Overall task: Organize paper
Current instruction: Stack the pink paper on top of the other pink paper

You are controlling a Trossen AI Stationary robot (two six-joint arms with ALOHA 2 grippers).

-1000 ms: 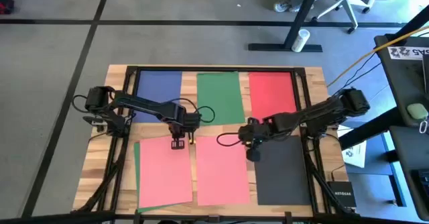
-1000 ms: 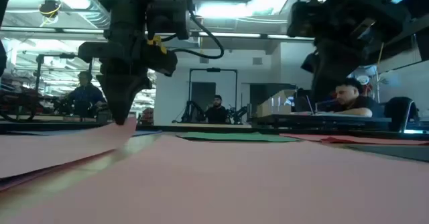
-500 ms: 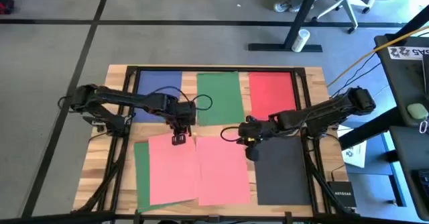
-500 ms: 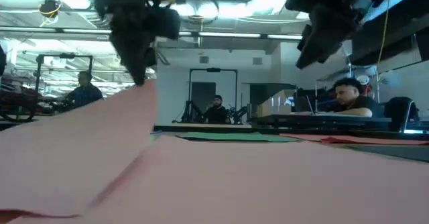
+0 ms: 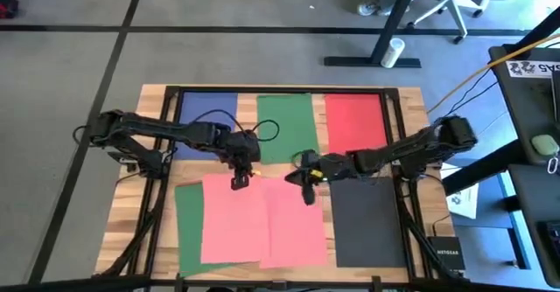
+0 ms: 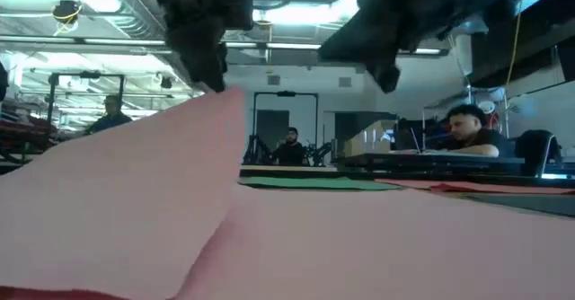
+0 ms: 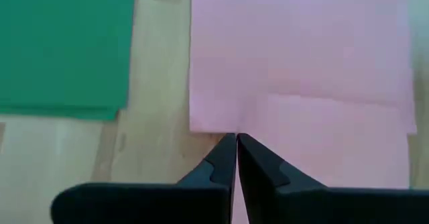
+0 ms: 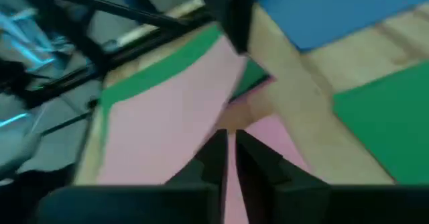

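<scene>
Two salmon pink sheets lie near the middle. The left pink sheet (image 5: 232,222) overlaps the right pink sheet (image 5: 302,226) and covers part of a green sheet (image 5: 186,235). My left gripper (image 5: 238,183) is shut on the left pink sheet's far edge. My right gripper (image 5: 306,194) is shut over the right pink sheet's far part and hangs above the table (image 6: 386,75), touching nothing. Blue (image 5: 207,110), green (image 5: 287,126) and red (image 5: 354,121) sheets lie flat along the far side. A dark grey sheet (image 5: 367,222) lies at the near right. My left gripper pinches the left pink sheet's far edge (image 7: 231,127) between its two fingers, coming from above with the fingers pointing down. The far edge is lifted (image 6: 225,98). The sheet slopes down from there toward the near side, where its near part rests on the table.
A dark frame (image 5: 175,95) borders the wooden table top. Bare wood shows between the far row of sheets and the near row (image 5: 271,170). People sit at desks in the room beyond the table.
My left gripper has gone up and toward the table's right edge with the pink sheet's far edge. The sheet has slid right and now overlaps the other pink sheet; its near part stays down. My right gripper has risen and moved toward the table's left.
</scene>
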